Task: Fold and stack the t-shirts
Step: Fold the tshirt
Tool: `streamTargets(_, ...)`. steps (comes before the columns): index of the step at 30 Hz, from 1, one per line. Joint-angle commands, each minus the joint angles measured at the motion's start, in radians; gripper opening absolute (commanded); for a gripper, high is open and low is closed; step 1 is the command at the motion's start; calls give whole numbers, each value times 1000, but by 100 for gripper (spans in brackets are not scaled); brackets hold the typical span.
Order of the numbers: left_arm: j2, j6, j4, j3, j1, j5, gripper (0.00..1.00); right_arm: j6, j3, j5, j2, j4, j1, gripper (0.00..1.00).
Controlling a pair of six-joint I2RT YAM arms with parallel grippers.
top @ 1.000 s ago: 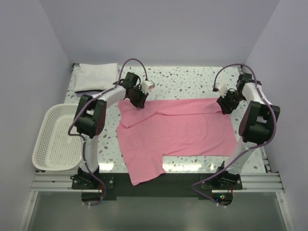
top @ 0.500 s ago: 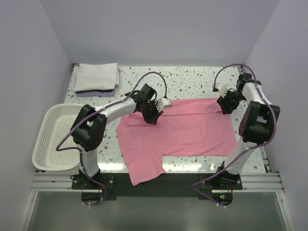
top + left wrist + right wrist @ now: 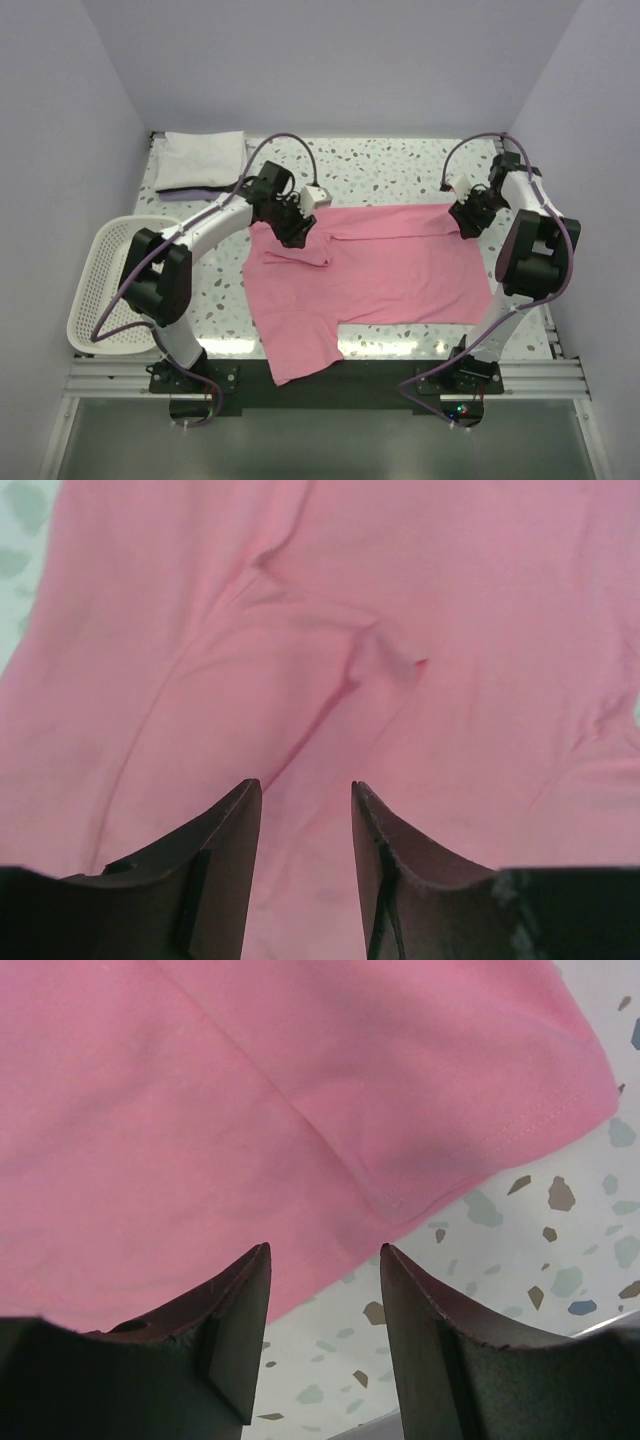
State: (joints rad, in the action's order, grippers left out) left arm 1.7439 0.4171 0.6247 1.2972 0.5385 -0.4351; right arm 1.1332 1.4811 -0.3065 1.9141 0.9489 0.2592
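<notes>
Both grippers are standing open, gripping nothing. One basket (image 3: 88,300) is sitting at far left, one folded white t-shirt (image 3: 200,160) upper left; left gripper (image 3: 304,784) is hovering over one pink t-shirt (image 3: 400,270) (spread out, centre), right gripper (image 3: 325,1248) over its right edge.

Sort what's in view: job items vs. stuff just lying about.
Job:
pink shirt, spread out, partly folded
white shirt, folded, far left corner

Lying about:
basket, near left
</notes>
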Motion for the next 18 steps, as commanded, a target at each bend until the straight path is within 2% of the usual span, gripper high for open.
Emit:
streamTargets(1, 9, 60, 61, 25, -119, -42, 47, -26, 19, -46, -49, 48, -43, 51)
streamTargets(3, -4, 97, 58, -1, -136, -40, 49, -41, -1, -66, -75, 53, -64, 51)
streamTargets(7, -37, 195, -8, -97, -198, -37, 52, -107, -36, -131, -160, 56, -187, 51)
streamTargets(9, -26, 254, -2, -98, -236, -105, 53, -144, -56, -172, -190, 41, -245, 51)
streamTargets(13, -27, 397, 0, -122, -310, -209, 53, -286, -73, -270, -237, -48, -417, 50)
streamTargets(18, -32, 576, -29, -186, -328, -272, 52, -470, -108, -356, -234, -205, -566, 53)
